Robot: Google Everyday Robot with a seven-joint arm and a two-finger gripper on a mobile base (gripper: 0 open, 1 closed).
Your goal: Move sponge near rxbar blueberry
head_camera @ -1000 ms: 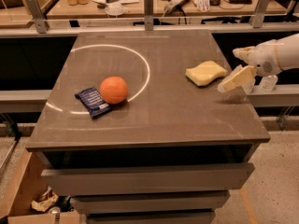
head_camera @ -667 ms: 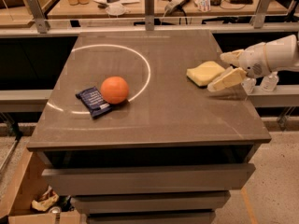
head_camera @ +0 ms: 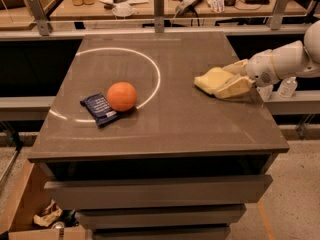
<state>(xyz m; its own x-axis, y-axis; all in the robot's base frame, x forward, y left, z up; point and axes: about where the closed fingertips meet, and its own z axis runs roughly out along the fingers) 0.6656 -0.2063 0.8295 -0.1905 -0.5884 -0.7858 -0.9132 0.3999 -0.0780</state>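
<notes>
Brown table point(head_camera: 190, 126) with sponge point(head_camera: 211, 78) at gripper point(head_camera: 231, 79) near right edge, rxbar blueberry point(head_camera: 97, 109) just beside orange ball point(head_camera: 121, 96)

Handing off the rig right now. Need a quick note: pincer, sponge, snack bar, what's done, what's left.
Pincer: at the table's right edge, at the sponge; grip not confirmable.
Sponge: on the table, right side, far from the snack bar.
Snack bar: left side, next to the orange ball.
Done: pincer is at the sponge.
Left: carry it across and set it beside the bar.
</notes>
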